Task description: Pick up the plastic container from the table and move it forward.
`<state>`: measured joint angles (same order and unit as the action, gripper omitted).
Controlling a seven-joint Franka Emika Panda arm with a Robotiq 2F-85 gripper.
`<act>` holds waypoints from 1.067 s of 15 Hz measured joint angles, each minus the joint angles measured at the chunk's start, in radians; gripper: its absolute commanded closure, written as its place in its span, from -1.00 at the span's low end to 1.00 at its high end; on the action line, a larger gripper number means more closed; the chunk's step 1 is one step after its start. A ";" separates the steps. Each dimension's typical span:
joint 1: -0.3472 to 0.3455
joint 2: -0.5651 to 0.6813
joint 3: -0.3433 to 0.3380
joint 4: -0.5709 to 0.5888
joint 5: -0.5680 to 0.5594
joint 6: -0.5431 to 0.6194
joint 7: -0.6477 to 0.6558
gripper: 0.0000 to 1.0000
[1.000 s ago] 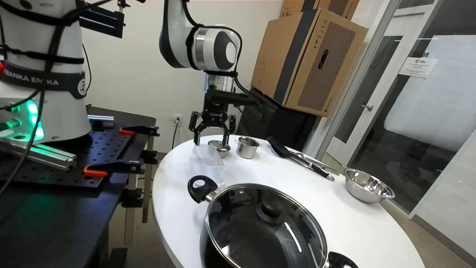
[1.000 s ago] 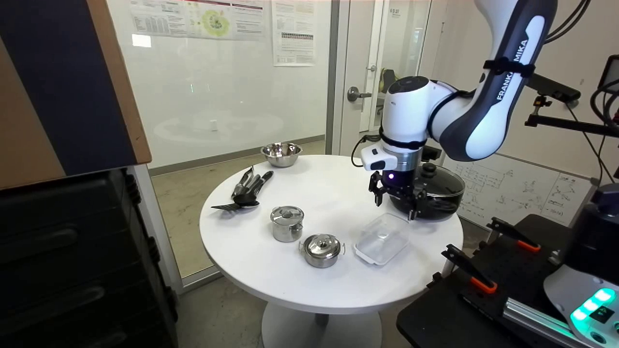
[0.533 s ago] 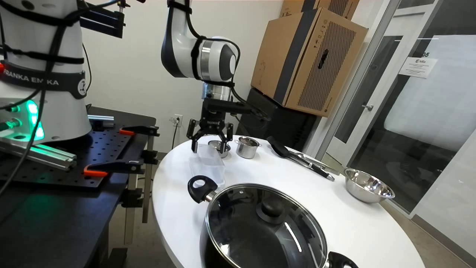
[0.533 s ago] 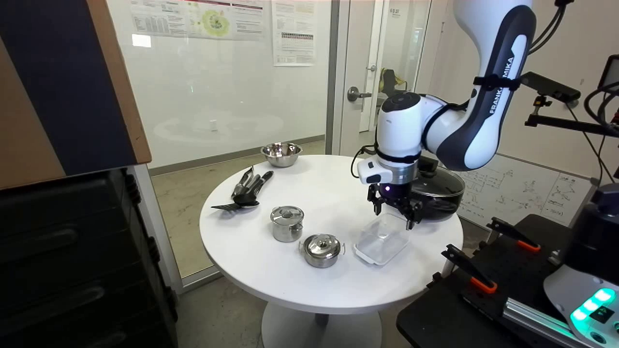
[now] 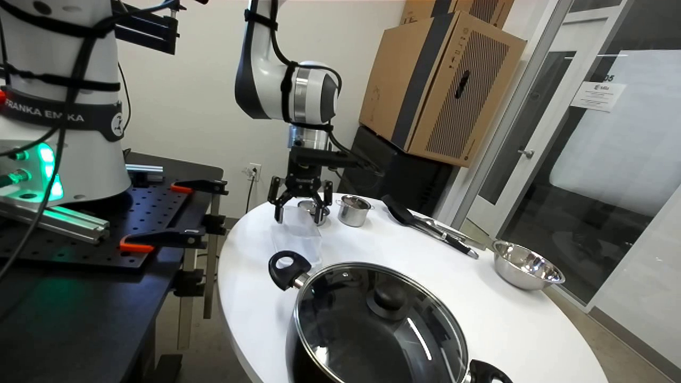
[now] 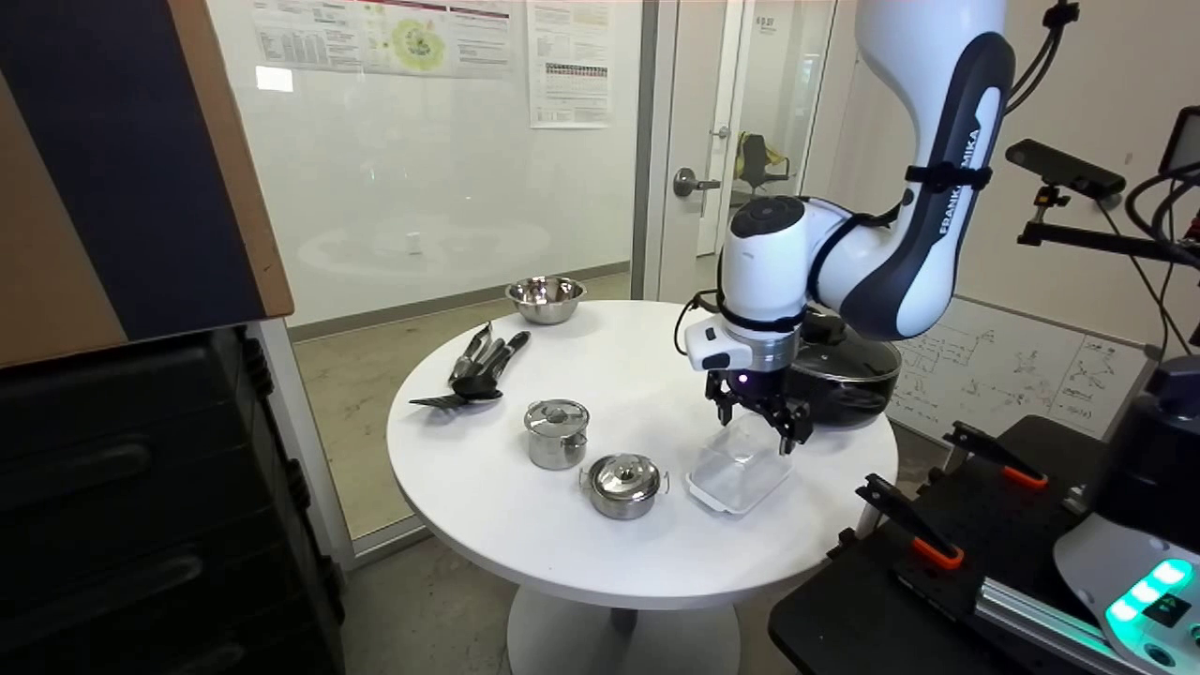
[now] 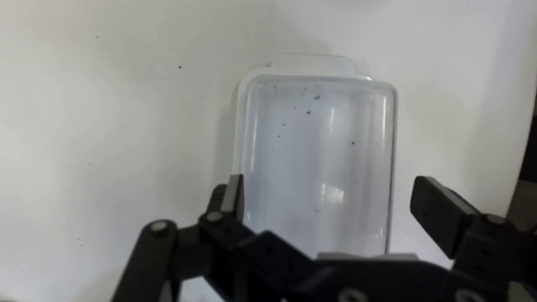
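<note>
cardboard box [image 6: 141, 187]: far left, dark band on it, above a black unit [image 6: 159, 487] with handles.
table [image 6: 628, 366]: round, glossy white top.
utensils [image 6: 476, 384]: loose bunch near the table edge, black heads, handles overlapping.
metal bowl [image 6: 547, 300]: upright, at the table edge beyond the utensils.
tall small pot [image 6: 557, 445]: lid on, between utensils and short small pot [image 6: 624, 487].
short small pot: lid on, thin side handles, near the plastic container [image 6: 736, 480] but apart.
plastic container: clear, flat on the table, between short small pot and large pot [image 6: 848, 394], partly under the gripper [image 6: 756, 433].
gripper: released, fingers [image 7: 436, 214] spread, pointing down, spanning the container's width. wrist view: left finger overlaps container edge, contact can't tell; right finger apart from it, gap visible.
arm [image 6: 767, 267]: reaches in from upper right, wrist down.
large pot: black, glass lid on, partly hidden by gripper and arm in an exterior view.
clamps [image 6: 937, 553]: two, black with orange, on the black workbench [image 6: 862, 609].
metal rail [image 6: 1050, 623]: on workbench, just beside arm base [image 6: 1092, 562].
arm base: far right, green lights lit.
</note>
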<state>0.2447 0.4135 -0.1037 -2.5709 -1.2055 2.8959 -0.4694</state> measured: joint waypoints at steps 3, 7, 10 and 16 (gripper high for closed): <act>0.003 0.014 -0.001 0.012 -0.026 0.000 0.029 -1.00; 0.004 0.030 -0.001 0.024 -0.056 0.000 0.061 -1.00; 0.005 0.040 -0.001 0.031 -0.071 0.000 0.078 -0.33; 0.006 0.039 -0.001 0.033 -0.081 0.000 0.110 -0.29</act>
<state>0.2507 0.4524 -0.1048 -2.5377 -1.2870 2.8960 -0.3590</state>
